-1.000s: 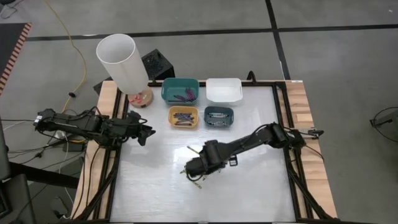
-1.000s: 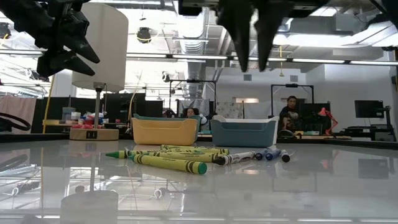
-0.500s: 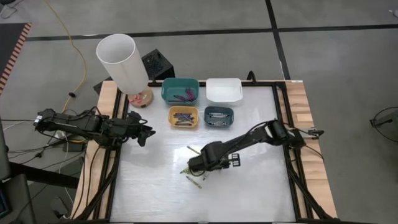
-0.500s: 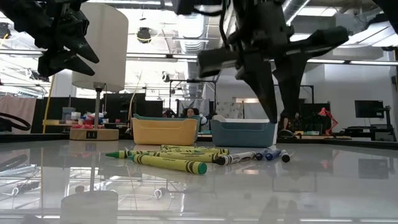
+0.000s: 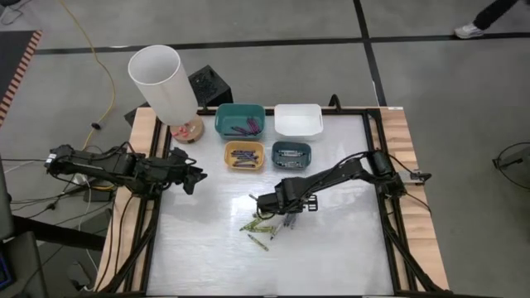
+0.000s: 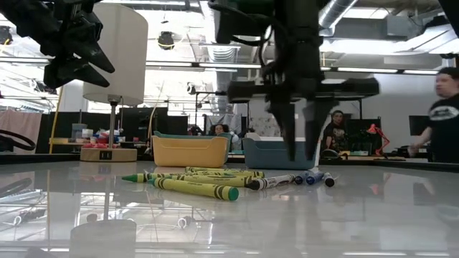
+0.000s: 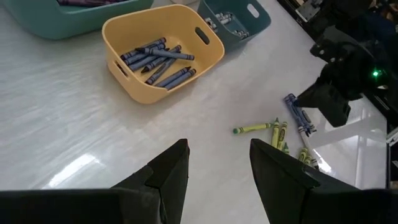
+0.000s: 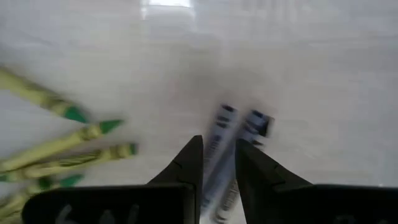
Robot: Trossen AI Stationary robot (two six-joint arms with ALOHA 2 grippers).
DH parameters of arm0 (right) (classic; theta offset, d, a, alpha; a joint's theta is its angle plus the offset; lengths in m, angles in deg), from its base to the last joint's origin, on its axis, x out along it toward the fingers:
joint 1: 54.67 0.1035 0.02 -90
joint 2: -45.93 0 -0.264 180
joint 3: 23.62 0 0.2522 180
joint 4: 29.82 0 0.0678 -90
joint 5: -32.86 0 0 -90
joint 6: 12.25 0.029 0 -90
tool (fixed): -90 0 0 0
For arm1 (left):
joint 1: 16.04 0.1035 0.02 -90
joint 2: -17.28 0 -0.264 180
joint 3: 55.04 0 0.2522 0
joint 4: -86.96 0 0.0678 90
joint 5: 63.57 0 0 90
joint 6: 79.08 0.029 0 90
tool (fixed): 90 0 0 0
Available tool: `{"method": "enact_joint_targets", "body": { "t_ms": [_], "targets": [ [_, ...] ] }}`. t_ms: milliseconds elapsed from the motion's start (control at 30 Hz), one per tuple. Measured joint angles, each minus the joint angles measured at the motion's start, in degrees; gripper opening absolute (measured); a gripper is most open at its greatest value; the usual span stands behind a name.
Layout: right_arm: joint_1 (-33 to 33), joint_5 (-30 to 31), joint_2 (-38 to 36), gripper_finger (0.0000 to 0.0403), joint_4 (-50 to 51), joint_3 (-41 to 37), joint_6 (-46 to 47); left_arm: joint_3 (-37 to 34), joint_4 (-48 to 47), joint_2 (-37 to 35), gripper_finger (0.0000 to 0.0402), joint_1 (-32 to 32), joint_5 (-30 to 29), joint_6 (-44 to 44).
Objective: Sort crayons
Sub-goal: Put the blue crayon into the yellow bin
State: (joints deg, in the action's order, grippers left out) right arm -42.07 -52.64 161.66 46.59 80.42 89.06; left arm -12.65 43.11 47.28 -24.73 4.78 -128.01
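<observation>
Low view: right end effector [image 6: 300, 154] above crayons [image 6: 313, 177]

Blue crayons [image 8: 227, 134] blur past the right fingers [image 8: 186, 165] — a person [image 6: 443, 115] (low view) is edge-cropped.

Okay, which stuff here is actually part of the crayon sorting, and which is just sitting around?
Part of the job: loose crayons; yellow bin of blue crayons; teal bin; grey-blue bin; white bin; right gripper above the crayons.
Just lying about: lamp; black box.
</observation>
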Motion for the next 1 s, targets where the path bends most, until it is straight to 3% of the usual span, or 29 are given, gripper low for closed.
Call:
{"method": "enact_joint_targets", "body": {
  "t_ms": [233, 533, 767, 1000],
  "targets": [
    [1.36, -0.21, 0.09, 0.0088, -0.78, -2.15, 2.56, 0.0, 0.0, 0.0, 0.016, -0.02, -0.09, -0.24],
    [1.22, 0.04, 0.02, 0.0088, -11.41, -6.22, 3.24, 0.0, 0.02, 0.0, 0.016, 0.0, -1.16, -1.99],
    [1.25, 0.14, -0.07, 0.0086, -11.47, -6.77, 3.47, 0.0, 0.0, 0.0, 0.016, 0.0, -1.18, -2.16],
    [1.25, 0.14, -0.07, 0.005, -11.02, -6.79, 3.02, 0.0, 0.0, 0.0, 0.016, 0.0, -1.27, -2.21]
  ]
}}
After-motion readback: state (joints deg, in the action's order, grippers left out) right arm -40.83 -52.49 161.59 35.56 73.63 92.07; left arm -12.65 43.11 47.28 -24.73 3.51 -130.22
